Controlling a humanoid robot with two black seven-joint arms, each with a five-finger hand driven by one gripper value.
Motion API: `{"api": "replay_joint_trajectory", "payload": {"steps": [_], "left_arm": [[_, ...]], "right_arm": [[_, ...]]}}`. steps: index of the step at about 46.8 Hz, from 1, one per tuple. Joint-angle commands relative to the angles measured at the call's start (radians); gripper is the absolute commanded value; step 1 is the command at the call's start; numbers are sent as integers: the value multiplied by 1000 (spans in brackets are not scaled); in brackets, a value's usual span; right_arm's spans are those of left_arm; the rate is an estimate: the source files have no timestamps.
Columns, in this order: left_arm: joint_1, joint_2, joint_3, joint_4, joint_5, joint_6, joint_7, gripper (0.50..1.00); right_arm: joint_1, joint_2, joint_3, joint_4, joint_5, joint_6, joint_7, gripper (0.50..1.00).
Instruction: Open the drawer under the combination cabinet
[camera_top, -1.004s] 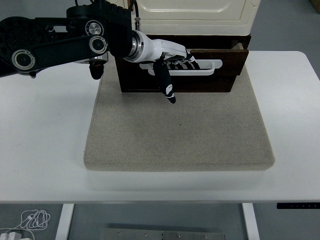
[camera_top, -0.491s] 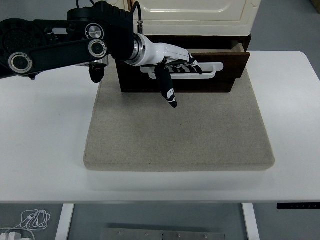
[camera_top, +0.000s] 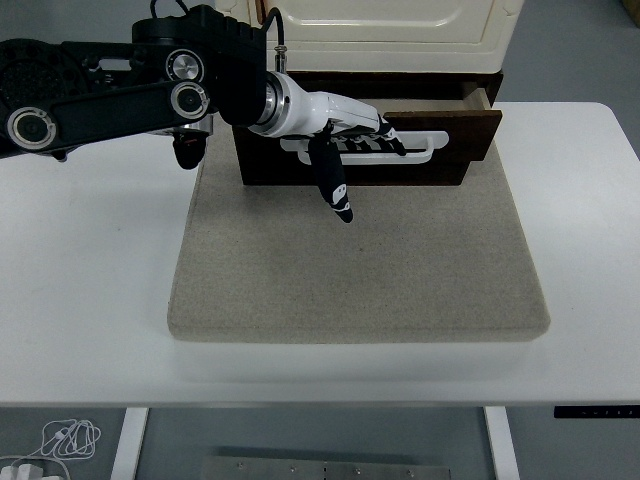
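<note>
Now, from the head view, we are seeing the left hand (camera_top: 345, 135) reaching in from the left edge on its black arm (camera_top: 110, 85) and lying across the front of the drawer (camera_top: 400, 160). Its fingers (camera_top: 385, 142) are hooking into the white handle (camera_top: 425, 150) of the drawer, so the hand is closing on this handle, while the thumb (camera_top: 333, 185) is pointing down and toward us, free of the drawer front.

We are finding the drawer at the bottom of the combination cabinet (camera_top: 390, 25) — dark brown wood under a cream upper part. It is standing a little pulled out and somewhat crooked: its right corner is sticking out more than its left, and a gap is showing behind it on the right.

The cabinet is sitting at the far edge of a beige mat (camera_top: 355, 270), and the mat is lying on the white table (camera_top: 90, 280). The right hand is not appearing anywhere.
</note>
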Motion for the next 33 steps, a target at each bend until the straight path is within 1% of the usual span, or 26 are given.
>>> {"api": "replay_joint_trajectory", "payload": {"steps": [1, 25, 33], "left_arm": [[-3, 5, 0, -6, 1, -4, 0, 1000], [-24, 28, -2, -44, -4, -41, 0, 1000], [-29, 34, -3, -52, -6, -62, 2, 1000]], "right_arm": [[0, 0, 0, 0, 0, 0, 0, 926], [0, 0, 0, 0, 0, 0, 0, 926], [0, 0, 0, 0, 0, 0, 0, 926]]}}
